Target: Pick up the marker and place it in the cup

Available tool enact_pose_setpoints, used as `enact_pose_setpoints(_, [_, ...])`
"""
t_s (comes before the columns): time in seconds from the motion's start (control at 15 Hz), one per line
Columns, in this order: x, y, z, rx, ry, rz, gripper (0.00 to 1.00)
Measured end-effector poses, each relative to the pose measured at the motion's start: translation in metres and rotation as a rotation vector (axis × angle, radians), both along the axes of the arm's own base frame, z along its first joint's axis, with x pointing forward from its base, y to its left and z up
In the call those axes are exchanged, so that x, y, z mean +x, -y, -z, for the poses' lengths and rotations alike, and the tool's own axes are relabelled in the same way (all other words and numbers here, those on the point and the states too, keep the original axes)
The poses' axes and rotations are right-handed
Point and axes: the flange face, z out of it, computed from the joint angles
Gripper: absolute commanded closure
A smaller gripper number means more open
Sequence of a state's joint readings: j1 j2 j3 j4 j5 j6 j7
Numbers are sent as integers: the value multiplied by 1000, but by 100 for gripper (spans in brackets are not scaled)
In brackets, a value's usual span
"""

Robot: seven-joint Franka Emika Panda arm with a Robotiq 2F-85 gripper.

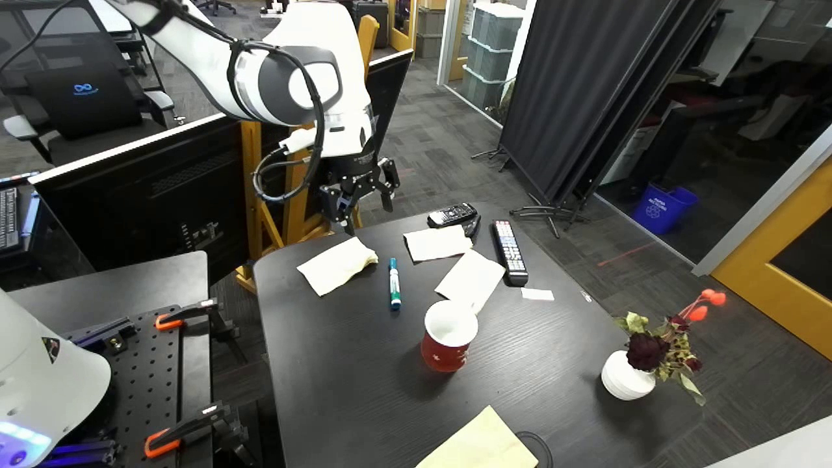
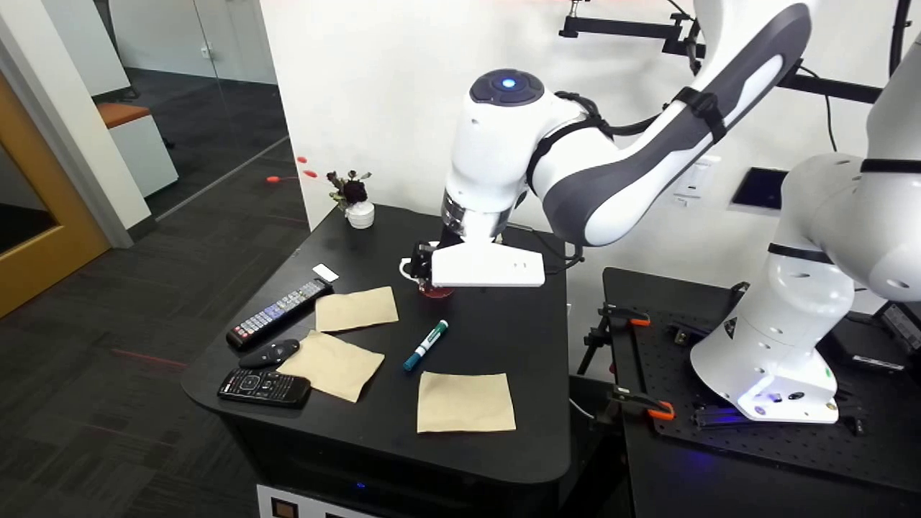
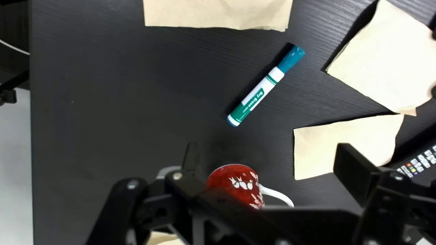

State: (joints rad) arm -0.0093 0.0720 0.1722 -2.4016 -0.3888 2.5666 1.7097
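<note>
On a dark, faintly grained surface [image 1: 344, 370] with rounded corners, a blue-and-green marker [image 3: 263, 88] is laid flat. Near it, a red cup [image 1: 446, 351] is stood upright. Four pale tan sheets [image 2: 466, 403] are spread on several sides of both. Along one edge, black remotes [image 1: 511, 253], a small white card [image 2: 325, 273] and a white vase [image 1: 625, 380] are placed.

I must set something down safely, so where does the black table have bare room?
One free patch lies between the cup and the flower vase; another between the cup and the table edge nearest the robot's base. It is crowded where the remotes and two beige napkins lie close together.
</note>
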Motion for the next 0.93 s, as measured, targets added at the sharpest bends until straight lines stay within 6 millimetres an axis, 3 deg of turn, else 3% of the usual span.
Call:
enact_pose_setpoints(0.47, [29, 21, 45, 76, -1, 177, 0])
enact_pose_setpoints(0.93, [49, 24, 92, 135, -65, 306, 0])
